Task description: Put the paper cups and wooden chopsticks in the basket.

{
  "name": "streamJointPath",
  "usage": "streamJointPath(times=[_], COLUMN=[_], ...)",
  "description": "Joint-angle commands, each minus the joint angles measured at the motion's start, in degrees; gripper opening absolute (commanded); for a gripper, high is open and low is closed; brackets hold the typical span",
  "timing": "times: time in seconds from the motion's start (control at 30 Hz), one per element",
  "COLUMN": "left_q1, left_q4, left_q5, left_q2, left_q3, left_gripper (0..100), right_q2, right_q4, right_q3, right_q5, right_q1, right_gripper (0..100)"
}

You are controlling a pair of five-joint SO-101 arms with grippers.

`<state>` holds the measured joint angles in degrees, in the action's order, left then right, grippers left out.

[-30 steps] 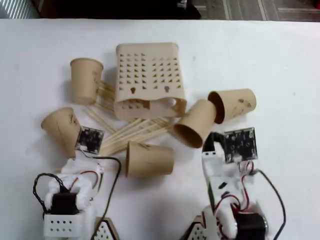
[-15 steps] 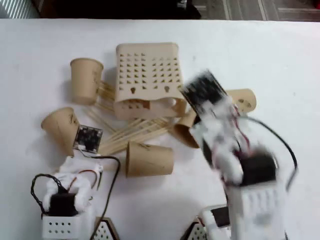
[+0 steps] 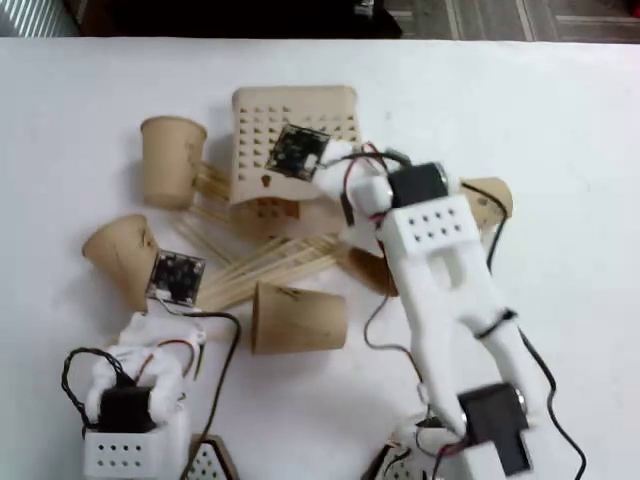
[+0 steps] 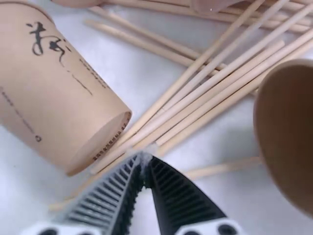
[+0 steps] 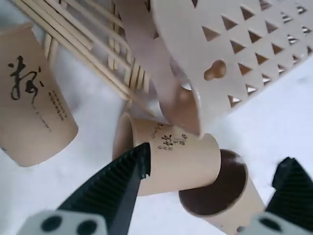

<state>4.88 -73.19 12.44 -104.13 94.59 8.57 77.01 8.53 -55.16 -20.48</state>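
The beige perforated basket (image 3: 255, 125) rests at the table's middle with a holed wall facing up. Several paper cups lie around it: one at its left (image 3: 172, 160), one further front left (image 3: 125, 258), one in front (image 3: 297, 317). Wooden chopsticks (image 3: 265, 265) are strewn in front of the basket. My right arm (image 3: 440, 270) stretches to the basket's right front corner. Its gripper (image 5: 210, 181) is open above two lying cups (image 5: 171, 156) (image 5: 220, 196) beside the basket (image 5: 234, 54). My left gripper (image 4: 144, 161) is shut and empty over the chopsticks (image 4: 210, 93), next to a cup (image 4: 54, 103).
The white table (image 3: 560, 110) has free room to the right and at the back. Another cup's rim (image 4: 288, 142) is near the left gripper. The right arm covers part of two cups (image 3: 490, 195) on the basket's right.
The right arm has swung forward and left, over the two right cups up to the basket. The left arm has barely moved.
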Motion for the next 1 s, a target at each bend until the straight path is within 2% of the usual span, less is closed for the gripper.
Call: streamJointPath(times=[0.0, 0.27, 0.5, 0.67, 0.97], left_q1=[-0.2, -0.2, -0.2, -0.2, -0.2], left_q4=[-0.4, -0.5, -0.6, -0.6, -0.6], left_q5=[0.4, 0.4, 0.4, 0.4, 0.4], left_q2=[0.0, 0.0, 0.0, 0.0, 0.0], left_q3=[-2.6, -2.5, -2.5, -2.5, -2.5], left_gripper=[3, 3, 3, 3, 3], right_q2=[-3.5, -10.9, -15.8, -13.2, -5.1], right_q4=[-6.3, -19.2, -26.9, -28.8, -29.1], right_q3=[-2.8, -2.5, -2.5, -2.8, -3.1], right_q5=[-1.9, -1.5, -1.4, 1.1, 1.1], right_q1=[-0.4, -0.5, -0.2, -0.4, 0.7], right_gripper=[40.1, 39.6, 21.6, 6.9, 4.3])
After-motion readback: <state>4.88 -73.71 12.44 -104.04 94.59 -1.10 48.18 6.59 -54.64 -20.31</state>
